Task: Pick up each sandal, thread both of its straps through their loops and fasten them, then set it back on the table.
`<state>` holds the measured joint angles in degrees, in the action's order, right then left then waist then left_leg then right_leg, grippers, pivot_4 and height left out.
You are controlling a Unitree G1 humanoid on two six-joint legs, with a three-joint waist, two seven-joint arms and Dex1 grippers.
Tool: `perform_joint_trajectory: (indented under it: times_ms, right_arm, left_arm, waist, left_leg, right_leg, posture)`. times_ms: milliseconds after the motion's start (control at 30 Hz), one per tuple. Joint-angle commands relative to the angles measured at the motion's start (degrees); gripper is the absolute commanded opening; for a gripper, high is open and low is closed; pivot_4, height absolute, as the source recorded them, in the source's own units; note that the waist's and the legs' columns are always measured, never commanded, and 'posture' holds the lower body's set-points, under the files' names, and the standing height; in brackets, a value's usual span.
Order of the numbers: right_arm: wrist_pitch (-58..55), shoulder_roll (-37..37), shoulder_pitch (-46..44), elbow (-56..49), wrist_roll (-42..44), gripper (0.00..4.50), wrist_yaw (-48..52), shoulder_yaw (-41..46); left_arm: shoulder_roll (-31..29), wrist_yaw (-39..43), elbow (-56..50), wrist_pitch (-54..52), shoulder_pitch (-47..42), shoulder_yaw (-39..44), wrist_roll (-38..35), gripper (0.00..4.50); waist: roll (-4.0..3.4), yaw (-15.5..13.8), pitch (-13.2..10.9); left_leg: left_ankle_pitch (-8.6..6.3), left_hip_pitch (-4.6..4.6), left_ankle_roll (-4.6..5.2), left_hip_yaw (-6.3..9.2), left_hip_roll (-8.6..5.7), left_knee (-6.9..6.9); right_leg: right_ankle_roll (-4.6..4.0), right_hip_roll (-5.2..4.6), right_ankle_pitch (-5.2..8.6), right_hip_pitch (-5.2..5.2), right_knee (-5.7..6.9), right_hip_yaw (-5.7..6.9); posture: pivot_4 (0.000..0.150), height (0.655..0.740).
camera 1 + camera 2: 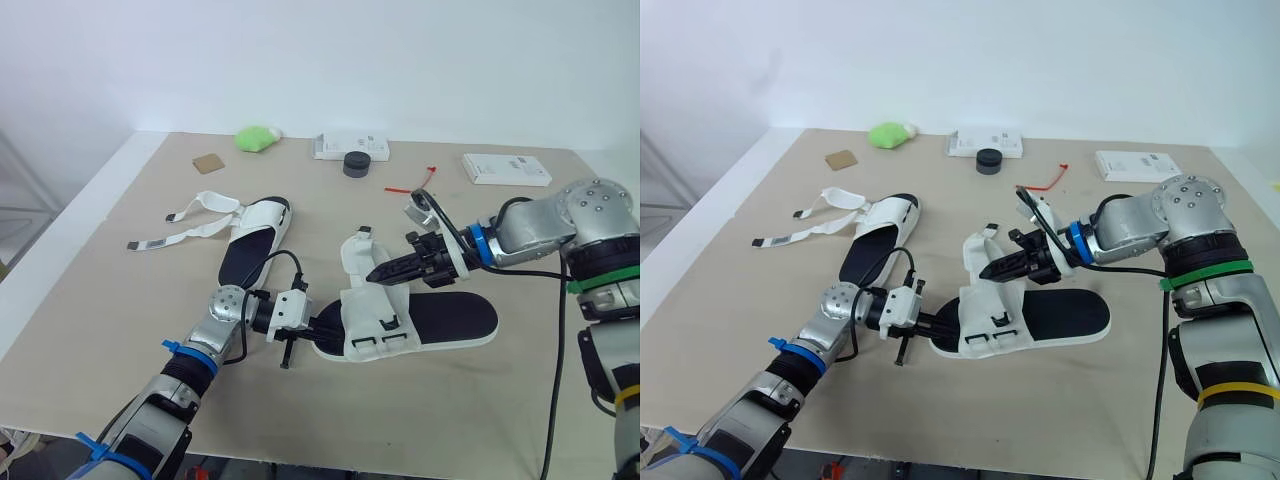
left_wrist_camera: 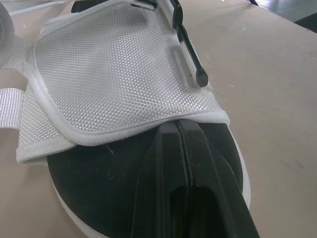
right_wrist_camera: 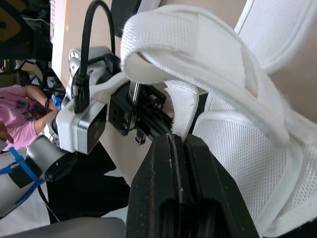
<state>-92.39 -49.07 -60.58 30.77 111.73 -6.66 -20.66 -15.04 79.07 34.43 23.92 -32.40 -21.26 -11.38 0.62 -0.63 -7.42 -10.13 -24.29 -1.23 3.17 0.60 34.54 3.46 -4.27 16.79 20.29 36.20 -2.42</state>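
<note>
Tan table [image 1: 110,300] against a white wall. At its centre, lying flat, near sandal [image 1: 445,320] with black footbed and white mesh upper [image 2: 114,64].

Reaching in at the toe end from 8 o'clock, left gripper [image 1: 322,328], fingers [image 2: 163,163] pressed together, tips at the mesh hem. Cannot tell whether nipping the hem or merely pinning the sole.

Coming in from 3 o'clock, right gripper [image 1: 375,272], fingers together and clamped on the free end of 1 white strap [image 3: 198,44], held up above the upper.

At 10 o'clock from that sandal, second sandal [image 1: 255,240], its 2 straps [image 1: 185,235] trailing loose toward 9 o'clock, unfastened.

Likely step in hand: leading the pinched strap across for threading.

Risks from here:
- Strap end slipping out of so narrow a pinch under a hard pull.
- Sandal sliding or tipping if tugged against a weak hold at the toe.
- Strap twisting before threading.
- Fastening face catching on the mesh too early.
</note>
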Motion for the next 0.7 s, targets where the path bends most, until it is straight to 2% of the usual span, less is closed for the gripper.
perform_joint_trajectory:
  times_ms: [33,700]
  right_arm:
    - [0.47,-1.27,1.35,-2.14,1.27,0.16,-0.09,0.86]
    - [4.68,-4.68,9.55,-9.13,1.27,0.16,0.98,4.59]
  left_arm:
    - [-1.45,-0.64,10.53,-3.11,4.5,-5.38,8.92,0.0]
    - [-2.36,0.13,9.69,-3.53,4.67,-5.34,8.81,0.0]
  waist:
    - [-0.01,0.0,0.0]
    - [0.09,0.0,-0.04]
  left_leg:
    - [0.01,0.0,0.02,-0.01,0.0,0.0]
    - [0.02,-0.04,0.03,0.05,0.01,-0.02]
  right_leg:
    - [0.0,-0.01,0.0,0.0,0.0,0.01]
    - [0.09,-0.02,0.05,-0.02,-0.02,0.18]
  posture:
    - [0.15,0.74]
    - [0.15,0.74]
